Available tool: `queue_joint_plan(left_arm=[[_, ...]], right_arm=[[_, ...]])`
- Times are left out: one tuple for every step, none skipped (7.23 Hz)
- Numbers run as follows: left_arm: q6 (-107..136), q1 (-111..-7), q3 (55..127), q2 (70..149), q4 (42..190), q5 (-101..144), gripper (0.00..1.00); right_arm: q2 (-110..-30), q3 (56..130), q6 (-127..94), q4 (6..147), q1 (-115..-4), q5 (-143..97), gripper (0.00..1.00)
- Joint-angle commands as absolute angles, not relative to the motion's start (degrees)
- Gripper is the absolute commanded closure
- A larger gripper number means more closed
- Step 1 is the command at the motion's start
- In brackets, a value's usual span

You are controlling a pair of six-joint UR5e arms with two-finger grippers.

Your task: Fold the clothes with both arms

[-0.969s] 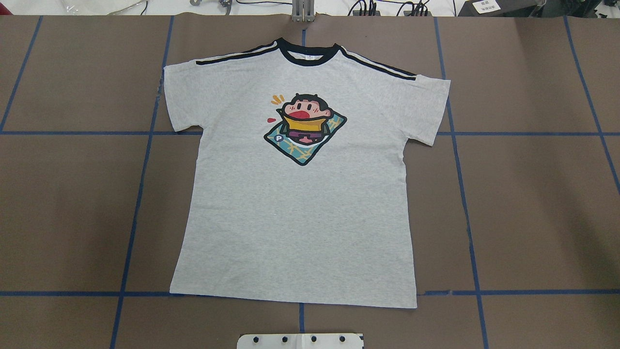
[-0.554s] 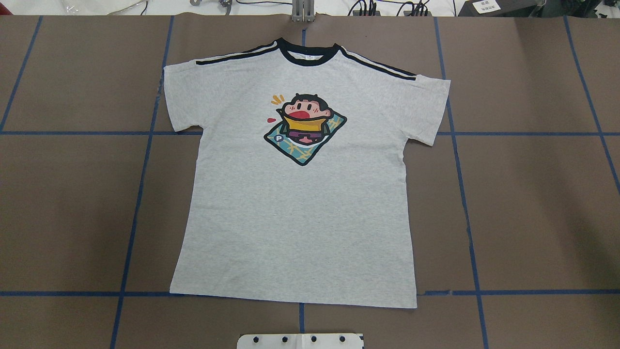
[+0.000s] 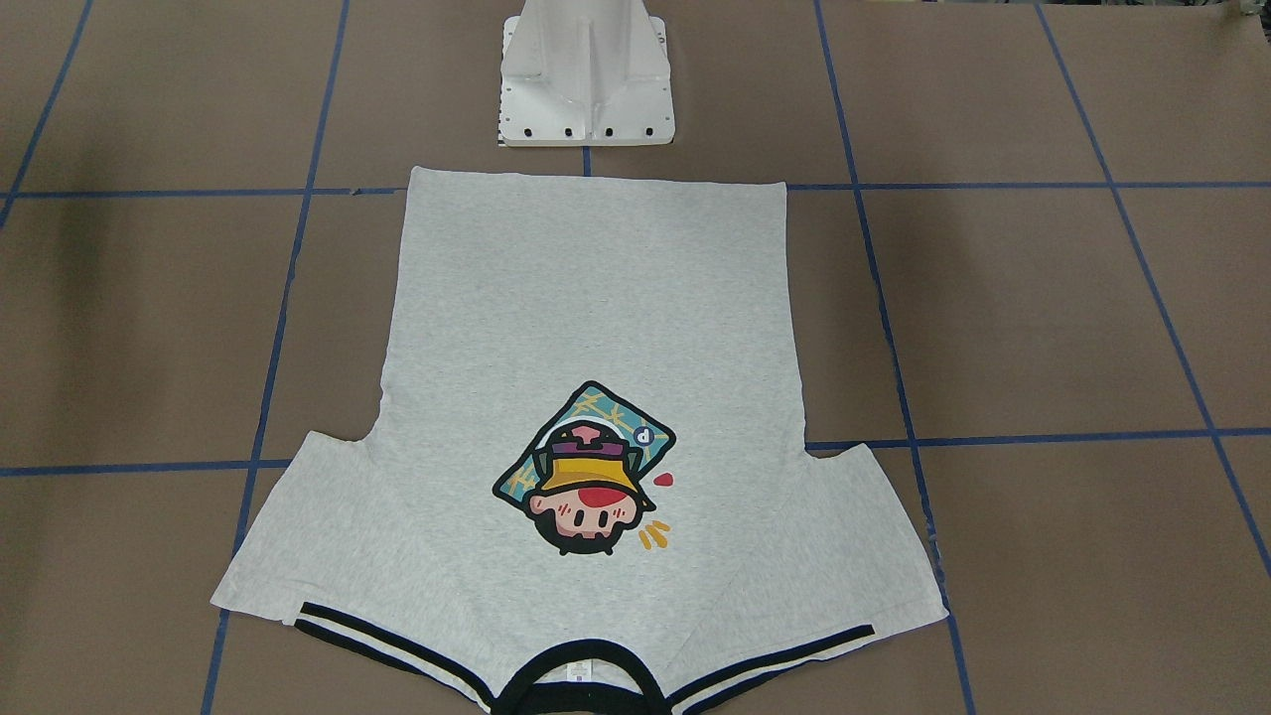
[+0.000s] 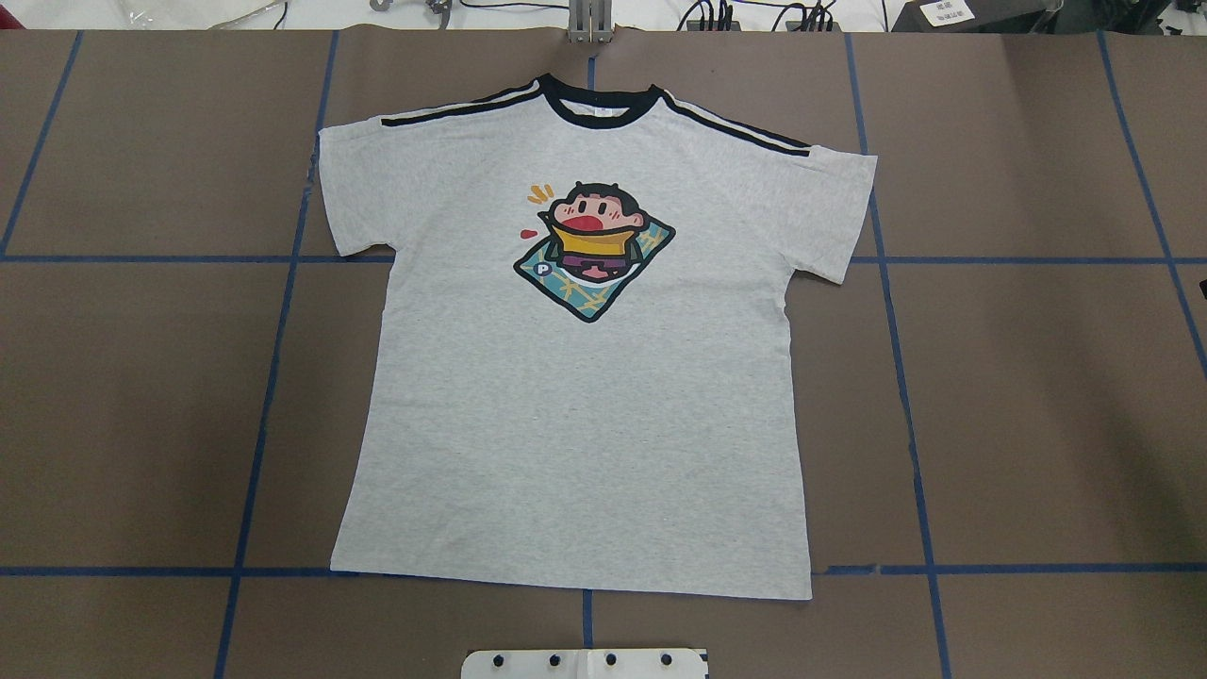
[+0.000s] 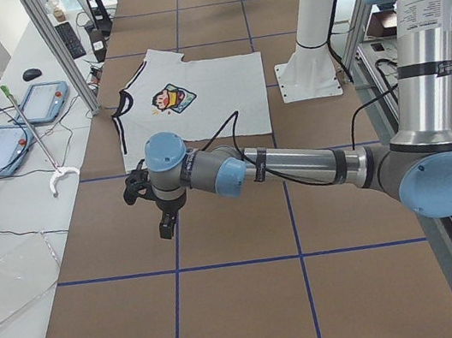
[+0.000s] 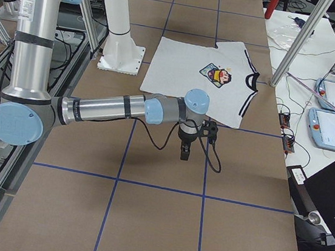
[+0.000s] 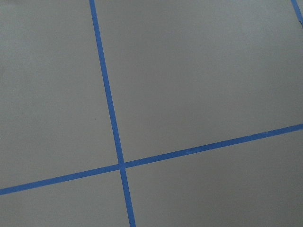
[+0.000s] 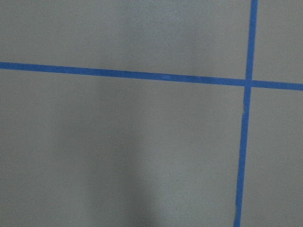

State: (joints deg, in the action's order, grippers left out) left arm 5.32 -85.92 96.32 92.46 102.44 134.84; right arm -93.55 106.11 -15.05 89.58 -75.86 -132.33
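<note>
One T-shirt; front view crops collar.

t-shirt collar cropped at edge, left fingers, right fingers too small

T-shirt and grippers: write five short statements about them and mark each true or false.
1. The T-shirt lies flat with its print facing up. True.
2. The collar is the end nearest the white pedestal. False: the hem is nearest it.
3. The left gripper grips a sleeve. False: it hangs over bare table, apart from the shirt.
4. The right gripper hangs over bare table, off the shirt. True.
5. One sleeve is folded across the print. False: both sleeves are spread out.
</note>
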Motion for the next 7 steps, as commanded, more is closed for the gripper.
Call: queue_joint_plan(left_arm=[[5.4,-85.8,96.2,92.2,106.1,134.8,0.00],[5.5,-85.6,96.2,92.0,106.9,134.8,0.00],[5.6,-85.4,96.3,92.1,107.0,134.8,0.00],[5.6,-85.4,96.4,92.1,107.0,134.8,0.00],[5.7,-85.4,96.4,92.1,106.9,134.8,0.00],[5.7,-85.4,96.5,92.0,106.9,134.8,0.00],[5.8,-85.4,96.6,92.0,106.9,134.7,0.00]], right_arm=[[-85.9,103.4,-28.4,89.6,-69.1,-130.8,0.00],[-79.0,99.0,-33.7,89.5,-67.2,-130.8,0.00],[-73.4,93.6,-34.1,86.6,-64.9,-129.7,0.00],[-69.2,86.0,-37.9,79.3,-64.3,-129.0,0.00],[-65.3,77.6,-42.3,69.4,-63.3,-128.8,0.01],[-59.6,68.6,-48.9,61.7,-62.6,-126.6,0.01],[-55.5,62.1,-55.5,55.7,-61.1,-123.3,0.01]])
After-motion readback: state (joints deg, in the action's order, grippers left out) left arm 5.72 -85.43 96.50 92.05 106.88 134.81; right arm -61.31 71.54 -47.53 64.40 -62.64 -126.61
